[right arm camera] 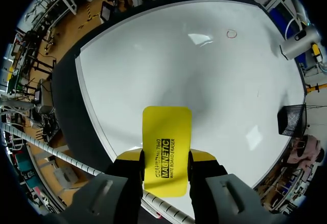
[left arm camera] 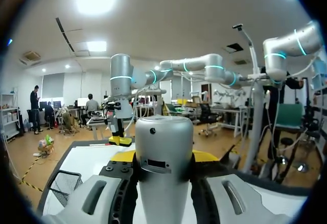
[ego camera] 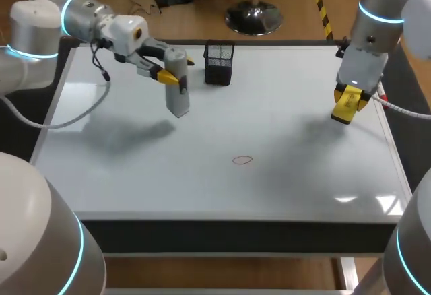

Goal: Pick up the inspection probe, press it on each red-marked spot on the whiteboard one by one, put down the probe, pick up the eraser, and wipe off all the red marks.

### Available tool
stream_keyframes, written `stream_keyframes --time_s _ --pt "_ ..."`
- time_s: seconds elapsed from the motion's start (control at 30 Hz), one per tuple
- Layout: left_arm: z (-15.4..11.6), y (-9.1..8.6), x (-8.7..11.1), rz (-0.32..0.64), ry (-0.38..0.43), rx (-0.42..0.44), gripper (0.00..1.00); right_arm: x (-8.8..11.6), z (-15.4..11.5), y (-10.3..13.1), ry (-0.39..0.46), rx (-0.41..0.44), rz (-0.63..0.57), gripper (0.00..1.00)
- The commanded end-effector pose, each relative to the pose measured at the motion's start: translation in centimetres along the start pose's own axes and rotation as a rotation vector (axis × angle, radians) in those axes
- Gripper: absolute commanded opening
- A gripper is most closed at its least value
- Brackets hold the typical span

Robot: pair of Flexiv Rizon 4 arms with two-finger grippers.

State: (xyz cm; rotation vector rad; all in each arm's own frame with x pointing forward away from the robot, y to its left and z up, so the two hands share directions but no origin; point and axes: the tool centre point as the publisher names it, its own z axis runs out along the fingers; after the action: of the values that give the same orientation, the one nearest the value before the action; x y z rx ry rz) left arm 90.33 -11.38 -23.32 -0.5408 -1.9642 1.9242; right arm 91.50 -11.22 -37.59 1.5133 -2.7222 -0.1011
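gripping probe [left arm camera: 163, 142], black-lettered yellow eraser [right arm camera: 166, 132]

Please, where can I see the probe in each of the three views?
Head view: probe in the left gripper, beside the basket.
Left wrist view: probe in the left gripper, basket to one side.
Right wrist view: probe far across the board, near the basket.
Shared landmark: the basket.

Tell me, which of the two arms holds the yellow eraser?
The right arm: its jaws grip the yellow eraser. The left arm holds a grey probe instead.
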Motion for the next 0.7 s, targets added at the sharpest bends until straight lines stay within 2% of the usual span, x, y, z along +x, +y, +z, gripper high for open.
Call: stream_keyframes --time_s 0.03,0.47,0.7 --pt "-2.6 0.0 0.3 0.008 -0.005 0.008 0.00 0.0 -0.1 -0.1 0.002 0.002 -0.002 0.00" --pt "-7.6 -1.3 -1.6 0.049 -0.026 0.007 0.00 0.0 -0.1 -0.1 0.002 0.002 -0.002 0.00" --pt "-8.1 -2.0 -2.7 0.046 -0.004 0.000 0.00 0.0 -0.1 -0.1 0.002 0.002 -0.002 0.00"
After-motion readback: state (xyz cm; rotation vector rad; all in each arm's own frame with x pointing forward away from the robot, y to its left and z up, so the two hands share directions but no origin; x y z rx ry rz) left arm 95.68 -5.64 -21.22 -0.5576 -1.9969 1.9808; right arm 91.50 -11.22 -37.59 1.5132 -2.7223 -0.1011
